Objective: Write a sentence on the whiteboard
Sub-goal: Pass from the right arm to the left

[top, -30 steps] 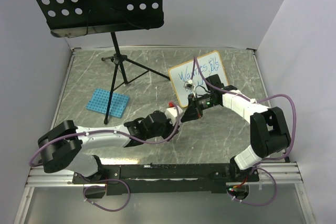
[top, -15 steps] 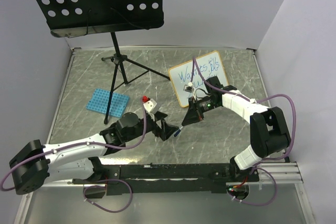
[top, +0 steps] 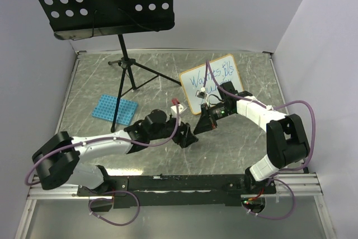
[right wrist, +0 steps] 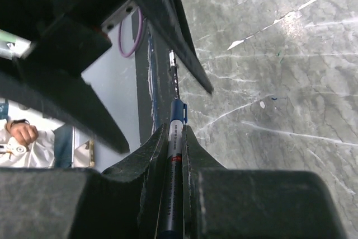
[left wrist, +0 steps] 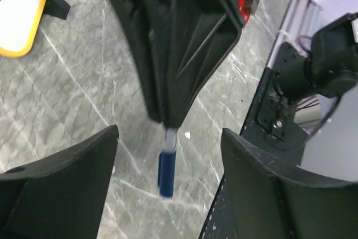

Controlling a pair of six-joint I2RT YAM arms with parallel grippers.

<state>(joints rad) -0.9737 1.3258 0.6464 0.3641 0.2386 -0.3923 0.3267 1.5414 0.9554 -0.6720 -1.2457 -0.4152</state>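
Tabletop: grey marble-pattern surface, evenly lit. Plain pale walls enclose it at the back, left and right. Black perforated music stand on a tripod stands back left. Blue perforated rack lies flat at the tripod's near leg.

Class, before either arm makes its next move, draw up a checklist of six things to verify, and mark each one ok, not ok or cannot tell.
1. Right gripper shut on the marker: ok.
2. Left gripper open, one finger on each side of the marker's blue end: ok.
3. Left fingers clear of the marker: ok, a gap shows on both sides.
4. Whiteboard standing on the table: ok.
5. Sentence finished: cannot tell, the right arm covers part of the lower line.
6. Marker's blue end capped: cannot tell.
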